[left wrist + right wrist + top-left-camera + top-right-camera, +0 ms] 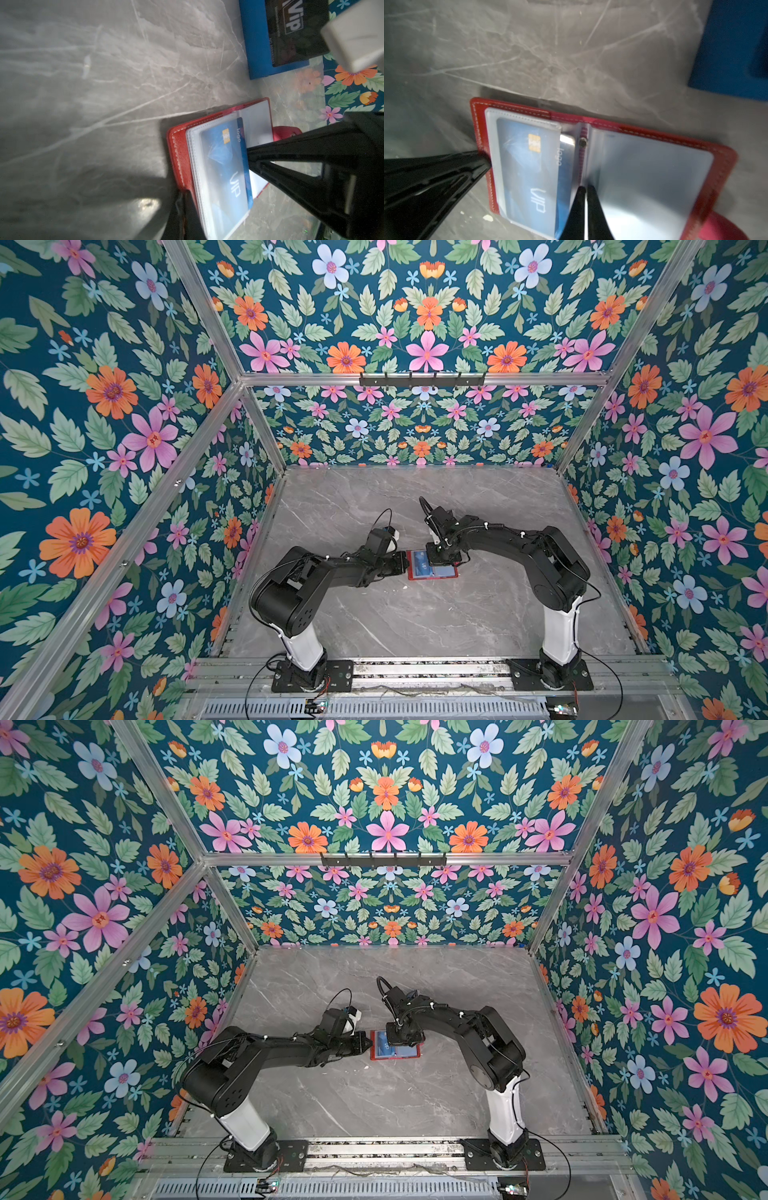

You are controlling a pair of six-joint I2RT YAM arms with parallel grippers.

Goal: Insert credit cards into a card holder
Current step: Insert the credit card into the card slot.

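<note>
While left end effector [486, 162] is clamping red leather card holder [726, 164], closed right end effector [586, 188] is touching blue plastic card [529, 176].

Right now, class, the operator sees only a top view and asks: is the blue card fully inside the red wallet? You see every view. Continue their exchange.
Observer: No. The blue card is partly in a clear sleeve of the card holder; a strip sticks out toward the spine.
Operator: And the right gripper?
Observer: The right gripper has its jaws nearly together at that exposed edge.
Operator: Anything my view hides?
Observer: A blue rack with a black VIP card in it, apart from the holder.
</note>
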